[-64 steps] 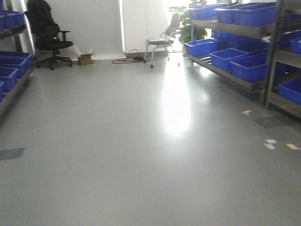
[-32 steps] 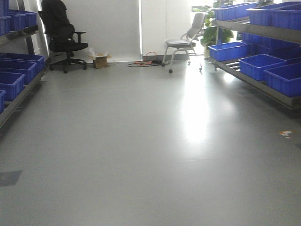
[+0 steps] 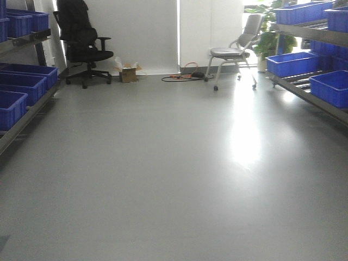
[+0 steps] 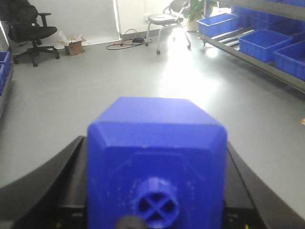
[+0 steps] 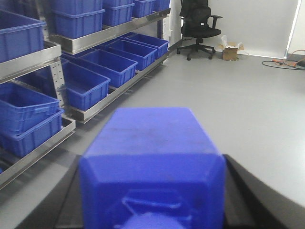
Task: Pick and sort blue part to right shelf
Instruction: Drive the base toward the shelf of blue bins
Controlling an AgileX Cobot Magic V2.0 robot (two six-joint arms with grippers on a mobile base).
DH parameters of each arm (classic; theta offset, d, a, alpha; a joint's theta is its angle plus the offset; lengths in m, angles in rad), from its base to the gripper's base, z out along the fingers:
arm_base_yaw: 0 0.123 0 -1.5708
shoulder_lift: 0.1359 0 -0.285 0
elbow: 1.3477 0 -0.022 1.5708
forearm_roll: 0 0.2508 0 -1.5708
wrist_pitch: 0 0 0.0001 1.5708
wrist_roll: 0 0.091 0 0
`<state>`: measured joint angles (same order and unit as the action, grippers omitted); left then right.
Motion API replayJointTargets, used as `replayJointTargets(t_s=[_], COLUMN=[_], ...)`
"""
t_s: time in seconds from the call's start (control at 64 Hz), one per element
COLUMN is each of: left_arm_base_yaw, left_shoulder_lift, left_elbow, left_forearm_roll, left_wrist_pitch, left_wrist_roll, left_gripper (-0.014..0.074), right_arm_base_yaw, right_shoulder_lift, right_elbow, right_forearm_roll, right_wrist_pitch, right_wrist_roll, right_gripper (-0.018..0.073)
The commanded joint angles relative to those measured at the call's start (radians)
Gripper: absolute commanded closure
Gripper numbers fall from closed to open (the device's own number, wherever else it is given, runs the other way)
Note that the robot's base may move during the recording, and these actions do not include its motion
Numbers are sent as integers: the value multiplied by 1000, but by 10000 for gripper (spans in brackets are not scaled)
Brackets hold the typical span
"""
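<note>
- Blue part (image 4: 157, 162) is sitting in the left gripper (image 4: 155, 143), filling the lower middle of the left wrist view, with its short cap facing the camera and showing a cross-shaped recess.
- Black fingers (image 4: 52, 181) of that gripper are pressing against both side faces of the block, so the jaws are standing only as wide as the part and are clamping it.
- A second blue part (image 5: 152, 138) is sitting in the right gripper (image 5: 151, 160) in the same manner, its sloped shoulders pointing away from the camera.
- A dark finger (image 5: 257, 191) is flanking it on each side with no gap showing, so those jaws are also closing on their block.
- Both parts are hanging above the grey floor (image 3: 163, 174), well apart from any rack.
- The right shelf (image 3: 310, 33) is running along the right edge of the front view, carrying blue bins (image 3: 293, 62) on its levels; in the left wrist view it is lying ahead and to the right of the held part.
- A left-hand rack (image 5: 95, 38) with more bins (image 5: 102, 64) is stretching away on the left of the right wrist view.
- At the far wall, a black office chair (image 3: 81, 46) is standing just beside a cardboard box (image 3: 129, 73).
- Cables (image 3: 185, 77) are lying between the box and a grey chair (image 3: 234, 51).
- A plant (image 3: 269, 38) is standing behind the grey chair, near the far end of the right shelf.
</note>
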<state>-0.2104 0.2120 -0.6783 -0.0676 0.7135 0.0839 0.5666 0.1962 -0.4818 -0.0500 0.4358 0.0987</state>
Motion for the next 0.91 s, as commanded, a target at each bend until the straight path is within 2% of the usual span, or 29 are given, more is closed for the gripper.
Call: replayJointTargets(t_s=[0.0,0.891], left_arm_base_yaw=[-7,-7], left_shoulder_lift=[21,21], left_elbow=[-26,-26], left_forearm_roll=[-5,-5], left_wrist_pitch=[-96,-98], left_wrist_roll=[-1,-1], left_gripper=[293,293], right_arm_base_yaw=[-2,-2], right_shoulder_lift=[12,12], right_elbow=[-28,-28], right_forearm_roll=[-9,-9], right_wrist_pitch=[-96,-96], right_wrist_roll=[-8,-8], right_gripper=[258,258])
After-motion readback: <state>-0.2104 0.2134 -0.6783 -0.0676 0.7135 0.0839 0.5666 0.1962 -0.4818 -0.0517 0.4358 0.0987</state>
